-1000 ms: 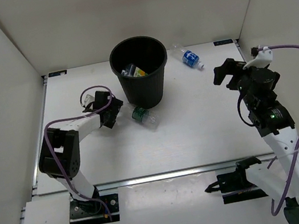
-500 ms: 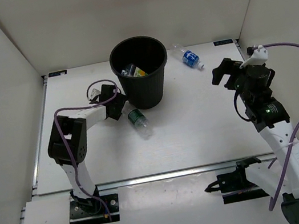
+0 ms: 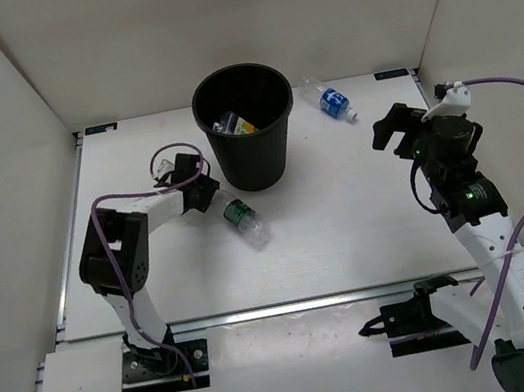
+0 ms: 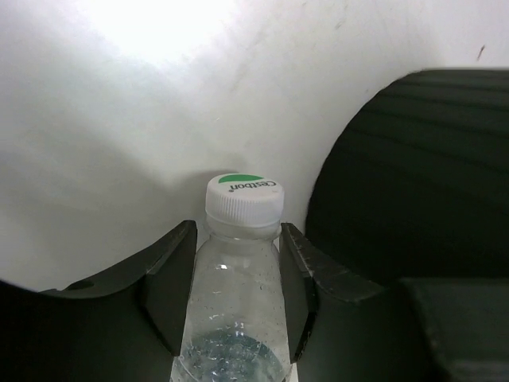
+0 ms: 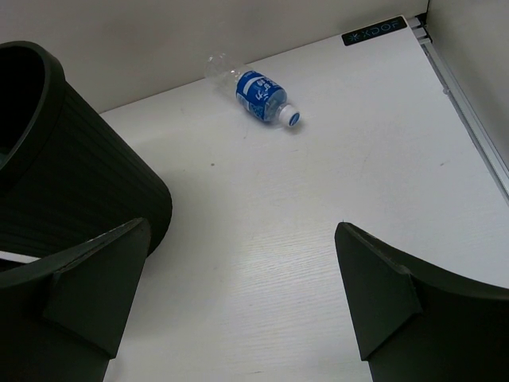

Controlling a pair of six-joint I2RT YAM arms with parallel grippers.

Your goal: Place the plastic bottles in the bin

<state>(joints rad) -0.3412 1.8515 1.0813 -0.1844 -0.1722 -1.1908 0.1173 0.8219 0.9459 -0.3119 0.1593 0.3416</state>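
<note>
The left gripper (image 3: 209,197) pinches one green-label bottle (image 3: 241,222) lying on the table (image 3: 350,231) beside the single black bin (image 3: 254,162). Two bottles (image 3: 229,123) lie inside it. One blue-label bottle (image 3: 332,101) lies to its right. The right gripper (image 5: 241,231) has its jaws spread and empty.

COLOUR AND PATTERN REFERENCE

Black all over on the bin (image 3: 255,165), with fine ribbing down the wall. Clear on the green-label bottle (image 3: 241,222) between the black fingers of the left gripper (image 4: 238,239); dark green on the label band. White with fine ridges on the ridged cap (image 4: 242,200), with a green patch and dark lettering on top. Clear on the blue-label bottle (image 3: 332,102), blue with white print on the label, white under a blue top on the blue-topped cap (image 5: 290,117). Inside the bin, shows green on the green bottle (image 3: 227,123) and yellow-orange on the neighbouring label (image 3: 246,127). Matt black on the right gripper (image 5: 242,231). Plain white on the table (image 3: 350,231); purple on the cables (image 3: 511,81).
</note>
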